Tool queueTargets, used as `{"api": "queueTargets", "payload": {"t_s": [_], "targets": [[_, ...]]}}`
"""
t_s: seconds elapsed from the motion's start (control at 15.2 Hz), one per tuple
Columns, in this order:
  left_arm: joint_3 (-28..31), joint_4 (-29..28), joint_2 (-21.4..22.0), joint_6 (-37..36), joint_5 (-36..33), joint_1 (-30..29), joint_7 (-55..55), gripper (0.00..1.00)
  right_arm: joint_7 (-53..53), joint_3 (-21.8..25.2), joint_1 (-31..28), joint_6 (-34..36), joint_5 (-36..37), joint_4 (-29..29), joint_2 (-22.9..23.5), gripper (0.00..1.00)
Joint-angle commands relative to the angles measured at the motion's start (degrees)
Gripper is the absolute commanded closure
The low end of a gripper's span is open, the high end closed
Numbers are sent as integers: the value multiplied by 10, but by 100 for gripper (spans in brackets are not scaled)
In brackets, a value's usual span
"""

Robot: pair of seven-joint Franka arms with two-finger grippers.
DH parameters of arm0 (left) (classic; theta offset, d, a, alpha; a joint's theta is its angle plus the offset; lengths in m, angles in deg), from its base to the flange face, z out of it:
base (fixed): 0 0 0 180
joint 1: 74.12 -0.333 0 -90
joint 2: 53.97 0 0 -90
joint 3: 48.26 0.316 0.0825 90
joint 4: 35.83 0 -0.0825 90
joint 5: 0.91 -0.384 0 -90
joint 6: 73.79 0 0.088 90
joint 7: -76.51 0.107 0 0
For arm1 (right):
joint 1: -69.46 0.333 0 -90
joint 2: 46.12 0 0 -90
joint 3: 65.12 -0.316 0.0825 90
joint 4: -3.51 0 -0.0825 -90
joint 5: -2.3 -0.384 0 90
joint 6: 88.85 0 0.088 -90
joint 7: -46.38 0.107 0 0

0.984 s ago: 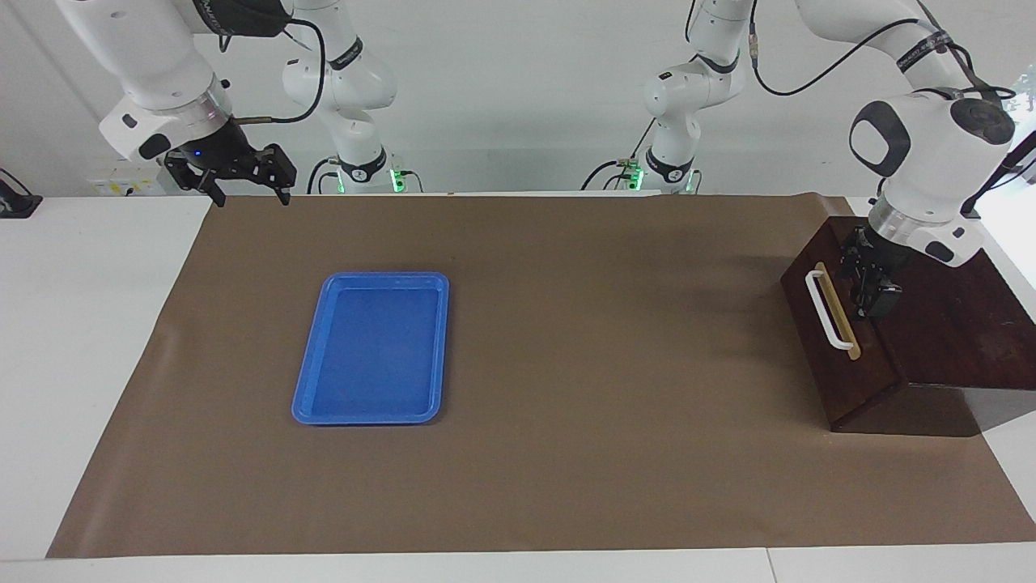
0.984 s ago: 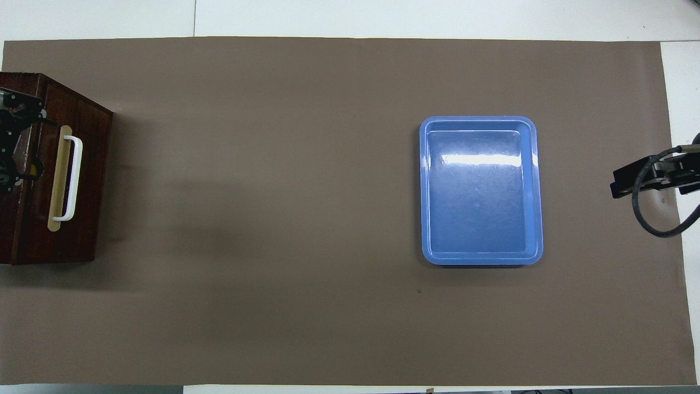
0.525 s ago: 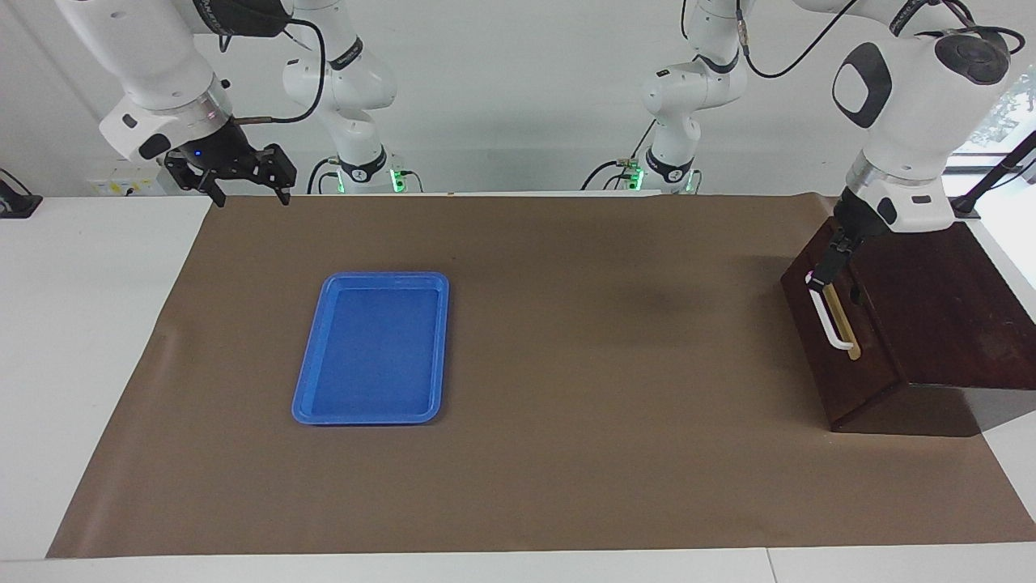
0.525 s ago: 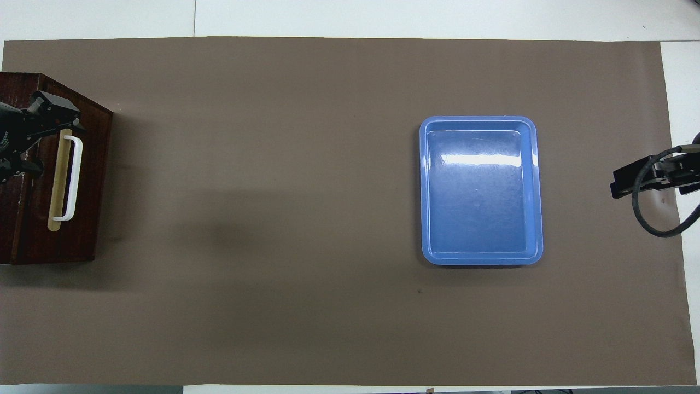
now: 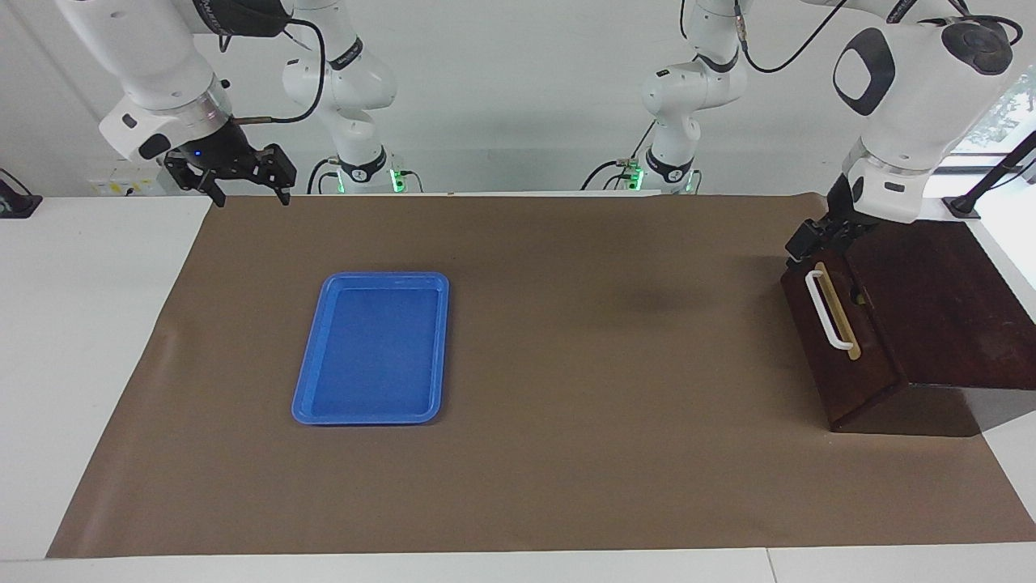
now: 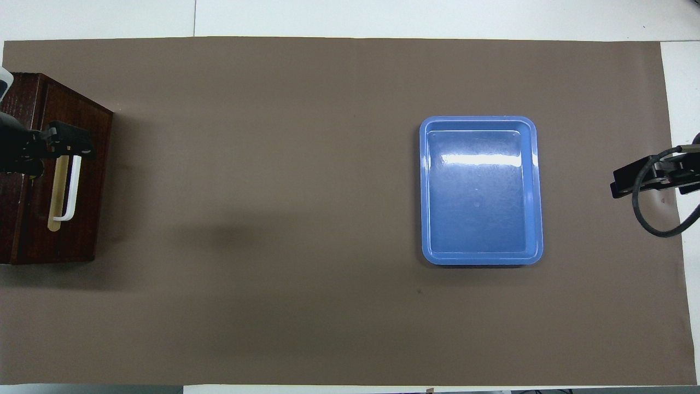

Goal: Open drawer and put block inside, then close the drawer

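Left claw (image 5: 812, 240) open over white bar handle (image 5: 827, 309) of dark wooden drawer (image 5: 842, 356); right claw (image 5: 239, 183) open, waiting, over brown paper mat (image 5: 566, 364).

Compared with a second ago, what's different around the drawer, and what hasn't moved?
The left gripper has lifted out of the gap at the top of the drawer and swung over the end of its white handle farthest from the robots, holding nothing. The drawer front sits the same, slightly open. The blue tray and the waiting right gripper are unchanged.
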Motion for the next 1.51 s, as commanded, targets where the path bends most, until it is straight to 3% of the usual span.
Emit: {"api": "queueTargets", "payload": {"t_s": [0.0,0.2,0.92,1.44], "targets": [[4,-12,16,-6,31,17,36,0,6,-4,-10,-6,-10,11,-11,0],[6,-9,18,2,33,56,34,0,-10,-4,-9,-6,-8,11,-11,0],[7,-11,22,-28,32,56,118,0,-9,-3,-10,-6,-9,11,-11,0],[8,-8,22,-63,22,55,113,0,-9,-2,-19,-6,-12,11,-11,0]]}}
